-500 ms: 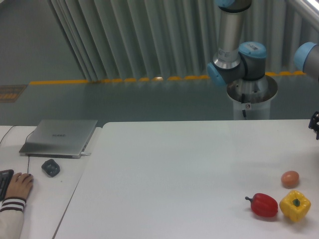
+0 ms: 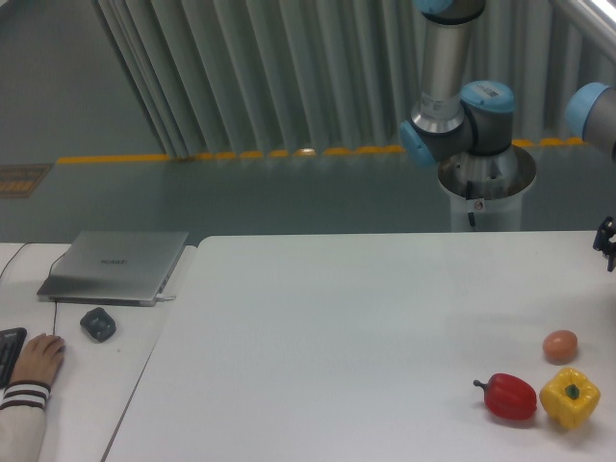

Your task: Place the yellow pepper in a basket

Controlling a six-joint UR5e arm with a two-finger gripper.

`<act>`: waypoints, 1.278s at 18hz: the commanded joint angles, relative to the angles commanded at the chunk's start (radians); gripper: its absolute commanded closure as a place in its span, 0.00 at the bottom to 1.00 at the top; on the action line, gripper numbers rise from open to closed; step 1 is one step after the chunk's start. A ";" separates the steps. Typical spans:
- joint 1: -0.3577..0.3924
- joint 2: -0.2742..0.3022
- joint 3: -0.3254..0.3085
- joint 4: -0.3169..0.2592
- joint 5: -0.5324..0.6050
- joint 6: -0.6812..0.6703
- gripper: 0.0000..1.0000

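Hand (image 2: 607, 243) of the robot appeared only as a dark sliver at the right border of the view, above the right edge of the desk (image 2: 366, 337); too little of it showed to tell whether its fingers stood wide or narrow, and it held nothing visible. Behind the far edge of the desk, the grey and blue joints of the UR5e arm (image 2: 460, 120) rose from a round pedestal (image 2: 486, 188).

Yellow pepper (image 2: 570, 397) sat on the white desk near the front right corner, stem stub facing up. Red pepper (image 2: 509, 397) lay just beside it on the left, its stem pointing toward the left edge; whether the two touched could not be told. Tan-orange egg-shaped object (image 2: 560, 346) rested slightly farther back, near both peppers but apart from them. All three lay well apart from the hand.

On a separate desk (image 2: 125, 375) to the left, a closed silver laptop (image 2: 115, 266) lay near the far edge, with a dark computer mouse (image 2: 97, 323) in front of it. A person's hand (image 2: 37, 358), with a striped cuff, rested at the left border beside a dark keyboard (image 2: 8, 348).
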 joint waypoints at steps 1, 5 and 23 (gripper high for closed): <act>0.002 0.000 0.003 0.009 0.001 -0.021 0.00; 0.003 0.002 0.008 0.012 -0.003 -0.035 0.00; -0.173 -0.077 0.139 0.118 -0.149 -0.217 0.00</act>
